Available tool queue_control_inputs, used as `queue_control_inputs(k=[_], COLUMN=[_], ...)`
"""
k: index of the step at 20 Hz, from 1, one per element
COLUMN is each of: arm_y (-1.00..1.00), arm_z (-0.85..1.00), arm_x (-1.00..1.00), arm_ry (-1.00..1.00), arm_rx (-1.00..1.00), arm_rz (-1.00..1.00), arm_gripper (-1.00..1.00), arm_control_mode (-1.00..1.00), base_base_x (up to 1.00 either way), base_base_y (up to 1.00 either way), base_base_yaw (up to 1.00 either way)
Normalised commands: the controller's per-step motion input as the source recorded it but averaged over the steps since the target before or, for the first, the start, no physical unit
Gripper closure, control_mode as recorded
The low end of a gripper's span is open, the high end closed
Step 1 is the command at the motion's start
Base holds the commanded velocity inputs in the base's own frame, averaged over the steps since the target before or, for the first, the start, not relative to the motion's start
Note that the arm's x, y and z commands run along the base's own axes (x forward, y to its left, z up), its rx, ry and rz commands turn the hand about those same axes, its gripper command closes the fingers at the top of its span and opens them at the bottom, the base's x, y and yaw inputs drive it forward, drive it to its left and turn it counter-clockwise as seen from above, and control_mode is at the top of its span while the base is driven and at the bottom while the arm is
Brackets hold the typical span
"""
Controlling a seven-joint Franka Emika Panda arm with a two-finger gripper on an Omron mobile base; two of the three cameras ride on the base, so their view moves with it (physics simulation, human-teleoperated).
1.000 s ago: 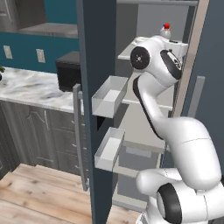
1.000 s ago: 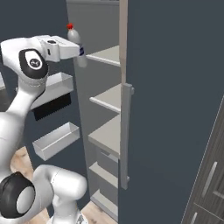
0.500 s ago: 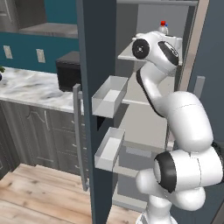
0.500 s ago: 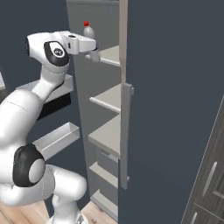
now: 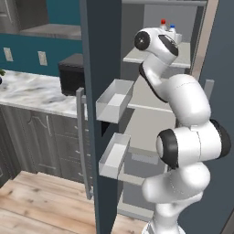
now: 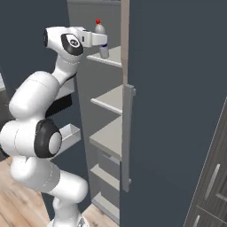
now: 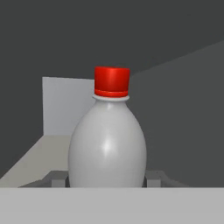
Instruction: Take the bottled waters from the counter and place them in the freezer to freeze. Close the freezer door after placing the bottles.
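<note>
The red-capped bottle (image 6: 101,40) is held upright between the closed fingers of the gripper (image 6: 103,41) over the top shelf (image 6: 111,56) of the freezer (image 5: 151,114), apparently so that it can be set down standing beside the blue-capped bottle (image 5: 172,29).

In gripper (image 7: 107,179): red-capped bottle (image 7: 107,144).
Beside it: bare shelf (image 7: 35,155), 1 side.

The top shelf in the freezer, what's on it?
A red-capped bottle is upright just above the top shelf, held in the gripper. A blue cap pokes up beside it; the arm covers the rest of that one.
</note>
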Motion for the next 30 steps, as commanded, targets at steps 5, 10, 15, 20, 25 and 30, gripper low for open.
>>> queue_control_inputs(k=[5, 10, 15, 20, 25, 30], arm_y=[-0.20, -0.33, -0.19, -0.03, -0.12, -0.17], arm_z=[-0.16, -0.22, -0.05, -0.07, -0.23, -0.23], arm_x=[0.40, 0.39, 0.72, 0.83, 0.47, 0.30], arm_ry=[0.00, 0.00, 0.00, 0.00, 0.00, 0.01], arm_rx=[0.00, 0.00, 0.00, 0.00, 0.01, 0.00], arm_rz=[0.00, 0.00, 0.00, 0.00, 0.00, 0.00], arm_gripper=[1.00, 1.00, 1.00, 1.00, 1.00, 1.00], arm_control_mode=[-1.00, -1.00, -1.00, -1.00, -1.00, -1.00], base_base_x=[0.00, 0.00, 0.00, 0.00, 0.00, 0.00], base_base_y=[0.00, 0.00, 0.00, 0.00, 0.00, 0.00], base_base_yaw=[0.00, 0.00, 0.00, 0.00, 0.00, 0.00])
